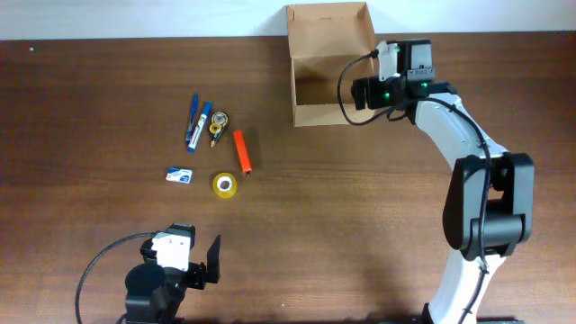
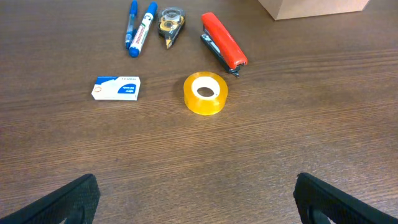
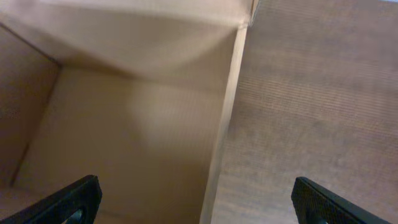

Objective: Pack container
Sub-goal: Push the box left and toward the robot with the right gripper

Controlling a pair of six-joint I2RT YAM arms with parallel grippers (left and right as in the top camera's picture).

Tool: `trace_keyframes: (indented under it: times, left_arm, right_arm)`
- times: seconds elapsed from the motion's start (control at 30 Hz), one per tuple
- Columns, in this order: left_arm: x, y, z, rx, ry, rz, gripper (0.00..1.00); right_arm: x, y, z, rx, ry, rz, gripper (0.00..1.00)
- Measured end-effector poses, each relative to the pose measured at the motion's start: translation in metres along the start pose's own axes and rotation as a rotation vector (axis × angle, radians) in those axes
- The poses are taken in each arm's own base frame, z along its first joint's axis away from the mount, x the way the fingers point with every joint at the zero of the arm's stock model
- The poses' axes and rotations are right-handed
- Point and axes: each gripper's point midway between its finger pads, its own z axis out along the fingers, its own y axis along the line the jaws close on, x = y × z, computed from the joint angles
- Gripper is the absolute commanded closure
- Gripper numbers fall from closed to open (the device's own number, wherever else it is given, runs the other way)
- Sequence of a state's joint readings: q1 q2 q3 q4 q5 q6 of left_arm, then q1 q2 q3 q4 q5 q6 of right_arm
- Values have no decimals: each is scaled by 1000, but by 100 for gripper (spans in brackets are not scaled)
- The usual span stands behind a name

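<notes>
The container, an open brown cardboard box, stands at the table's far middle; its inside shows nothing in it. My right gripper hangs open over the box's right wall, one finger over the inside and one over the table, midpoint. My left gripper stands open near the front left, empty, above bare wood. Ahead of it lie a yellow tape roll, an orange stapler, a small white-and-blue box, two blue pens and a correction-tape dispenser.
The loose items form a cluster left of centre: tape roll, stapler, pens. The box's flap lid lies open at the far edge. A corner of the box shows at the top of the left wrist view.
</notes>
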State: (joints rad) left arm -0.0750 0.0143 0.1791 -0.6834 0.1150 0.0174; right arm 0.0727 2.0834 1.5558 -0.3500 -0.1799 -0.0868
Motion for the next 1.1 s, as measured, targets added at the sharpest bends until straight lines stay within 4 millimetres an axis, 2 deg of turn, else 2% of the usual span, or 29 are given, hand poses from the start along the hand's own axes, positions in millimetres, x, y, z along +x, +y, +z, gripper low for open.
trace_keyframes:
  times: [0.2,0.3,0.43,0.5,0.63,0.73,0.97,1.1]
  left_arm:
    - [0,0,0,0,0,0,0]
    - [0,0,0,0,0,0,0]
    - [0,0,0,0,0,0,0]
    - [0,0,0,0,0,0,0]
    - [0,0,0,0,0,0,0]
    - [0,0,0,0,0,0,0]
    - [0,0,0,0,0,0,0]
    - [0,0,0,0,0,0,0]
  right_arm:
    - [1,-1,3,0,4,0,0]
    - [6,-1,9,-1,15,-4,24]
    - [3,-3,11,5,4,-9,47]
    - [0,-4,11,10,-11,-10,64]
    - [-1,-4,11,14,-14,-10,76]
    - [-1,-5,11,20,-14,-8,96]
    - [3,-5,10,22,8,68,96]
    - [11,-3,1,21,58,154,96]
